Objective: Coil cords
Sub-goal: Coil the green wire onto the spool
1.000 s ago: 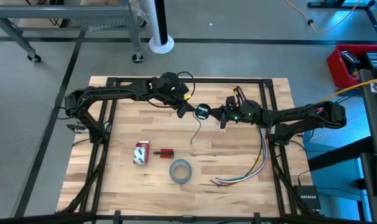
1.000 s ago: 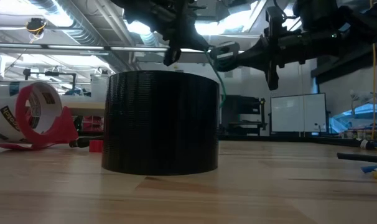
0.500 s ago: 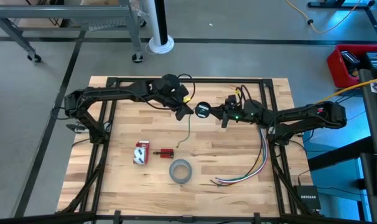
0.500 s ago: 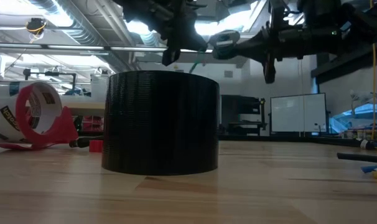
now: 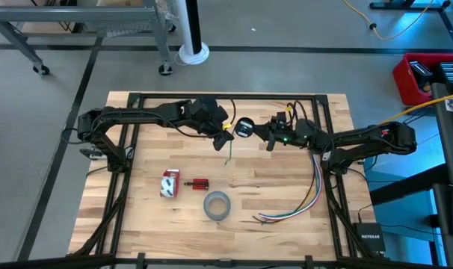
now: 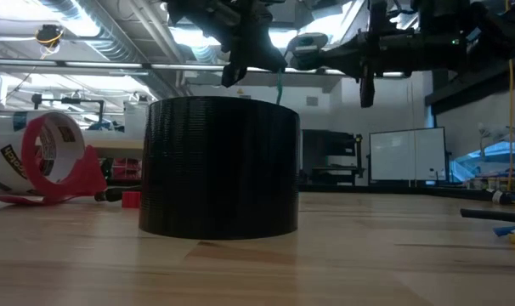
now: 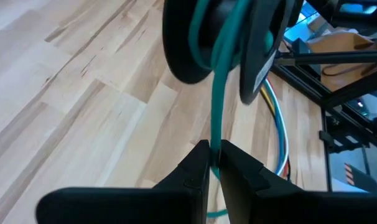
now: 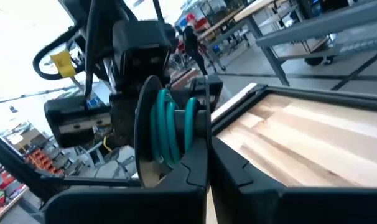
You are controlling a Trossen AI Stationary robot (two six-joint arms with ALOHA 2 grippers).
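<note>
The thin cord, teal in the wrist views, is partly wound on a small round dark spool [image 5: 244, 127] held above the table's far middle. My right gripper [image 5: 258, 131] is shut on the spool, which also shows in the right wrist view [image 8: 167, 134]. My left gripper [image 5: 223, 137] is just left of the spool, shut on the cord [image 7: 216, 106]. The cord's loose tail [image 5: 227, 155] hangs below it toward the tabletop. In the low view the spool [image 6: 309, 41] and the cord [image 6: 280, 85] show above the dark roll. My left gripper pinches the cord [image 7: 214, 149] between its two fingertips, a short way from the spool. The fingers lie across the cord. The cord runs straight from the spool to the fingers, and its tail hangs slack beyond them. My right gripper pinches the spool by its near flange [image 8: 200, 134] between the two fingers, coming level from the table's right side. The spool is lifted clear of the table, with several turns of cord [image 8: 165, 127] on it.
A grey tape roll [image 5: 217, 205] lies near the front middle and stands large in the low view [image 6: 219, 166]. A red-and-white tape dispenser [image 5: 170, 184] and a small red piece [image 5: 199, 184] lie to its left. A bunch of multicoloured wires [image 5: 310, 193] lies at the right.
My right gripper has risen a little toward the far edge with the spool, which has turned. The cord's hanging tail has swung about and grown shorter, its free end higher off the table than before. My left gripper has stayed shut on the cord beside the spool.
</note>
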